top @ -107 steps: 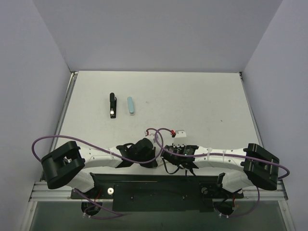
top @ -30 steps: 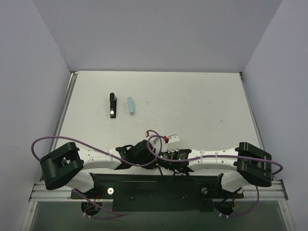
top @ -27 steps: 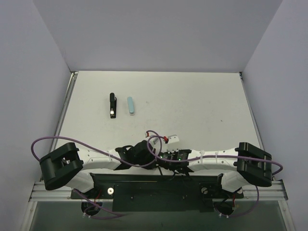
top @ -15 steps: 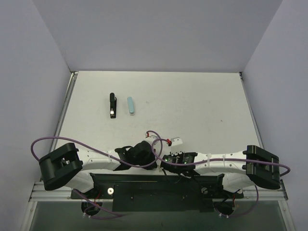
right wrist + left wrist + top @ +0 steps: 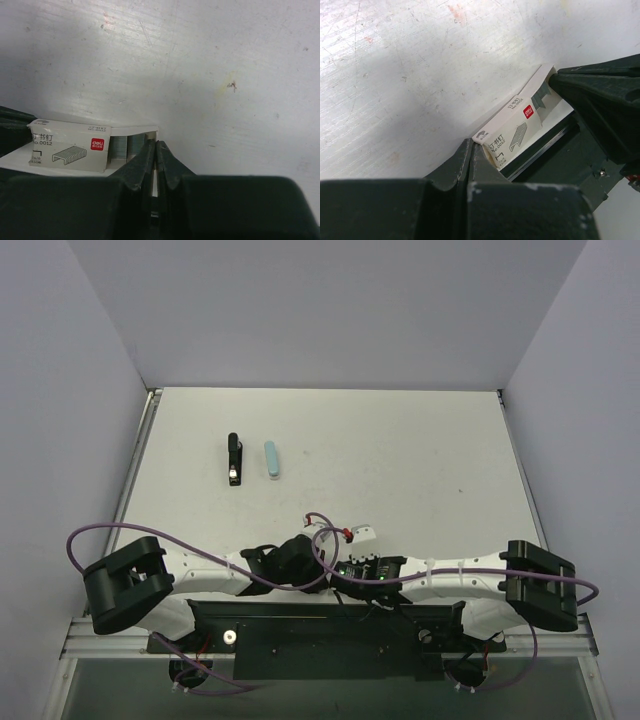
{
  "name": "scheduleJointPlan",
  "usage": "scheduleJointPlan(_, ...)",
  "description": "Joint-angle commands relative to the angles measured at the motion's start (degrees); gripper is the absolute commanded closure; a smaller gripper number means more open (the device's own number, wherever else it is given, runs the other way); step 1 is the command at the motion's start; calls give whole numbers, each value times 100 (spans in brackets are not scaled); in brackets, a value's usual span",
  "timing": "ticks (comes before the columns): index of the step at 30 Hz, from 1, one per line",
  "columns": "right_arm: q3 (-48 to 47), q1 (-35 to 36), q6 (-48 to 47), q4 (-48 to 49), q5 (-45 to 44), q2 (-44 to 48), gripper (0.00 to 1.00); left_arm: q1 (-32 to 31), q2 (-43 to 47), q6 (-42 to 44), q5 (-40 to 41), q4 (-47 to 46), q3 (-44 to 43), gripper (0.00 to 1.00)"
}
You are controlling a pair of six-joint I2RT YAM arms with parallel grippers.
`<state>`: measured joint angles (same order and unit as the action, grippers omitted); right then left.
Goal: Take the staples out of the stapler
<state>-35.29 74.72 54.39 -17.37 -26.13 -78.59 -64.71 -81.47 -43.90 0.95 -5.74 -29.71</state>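
Pincers meet at the near middle of the desk (image 5: 420, 450), just ahead of the arm bases. Your left pincer (image 5: 471, 145) is clenched, its tips pressed together on the near corner of a small white staple box (image 5: 512, 130). Your right pincer (image 5: 152, 146) is clenched too, with only a thin slit between its tips. It grips the open end of the same box, where a grey block of staples (image 5: 125, 145) shows in the mouth. From the left wrist you see a dark finger (image 5: 600, 100) of the right pincer touching that open end, at 3 o'clock of the box. The box carries a red logo, a drawing of staples and printed characters too small to read.

The stapler (image 5: 233, 460) lies well apart, at about 11 o'clock from the pincers in the top view. It is black and slim, lying flat and pointing toward 12 o'clock, with a bright metal patch at its near end. You cannot tell from here whether it is open or loaded. A teal oblong piece (image 5: 271, 460) lies just beside it at 3 o'clock, parallel and not touching.
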Motion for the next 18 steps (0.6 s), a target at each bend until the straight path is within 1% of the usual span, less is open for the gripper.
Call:
scheduleJointPlan(1,-233,34,229,-65,-41,-148,100,-95,-194,57,133,266,-8,100)
scheduleJointPlan(5,-259,17,370,-135,-120,-96,100,-138,-203,31,160,275,-43,100)
scheduleJointPlan(10,-233,-185,432,-258,-147,71,100,-147,-150,22,265,415,-96,100)
scheduleJointPlan(12,-215,-247,415,-267,-129,159,100,-147,-53,22,388,564,-131,100)
scheduleJointPlan(18,-250,-467,353,-259,-156,282,100,-113,298,127,880,1425,-315,100)
